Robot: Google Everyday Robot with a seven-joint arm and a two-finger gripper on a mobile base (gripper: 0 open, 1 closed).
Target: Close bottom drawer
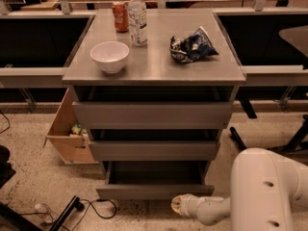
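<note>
The bottom drawer [144, 192] is sitting pulled out at the foot of the grey cabinet [154, 73]. Its plain front panel is standing nearer than the fronts above, with the dark shallow tray showing behind it. The gripper [181, 205] is hanging low at the near right, just in front of and slightly below the right part of that panel. It is close to the panel, but whether it is touching is unclear. The claw is shut; can't tell whether it is gripping anything. The white arm [267, 191] is filling the near right corner behind it. The middle drawer [154, 150] and top drawer [151, 115] are sitting above, each showing a dark gap over its front. On the cabinet top, a white bowl [109, 56] is sitting near left, with a bottle [138, 17] and red can [120, 16] standing side by side at the far left and a crumpled snack bag [192, 46] lying on the right. A cardboard box [65, 138] is resting on the floor left of the cabinet, and black cables [91, 209] are trailing at the near left.
</note>
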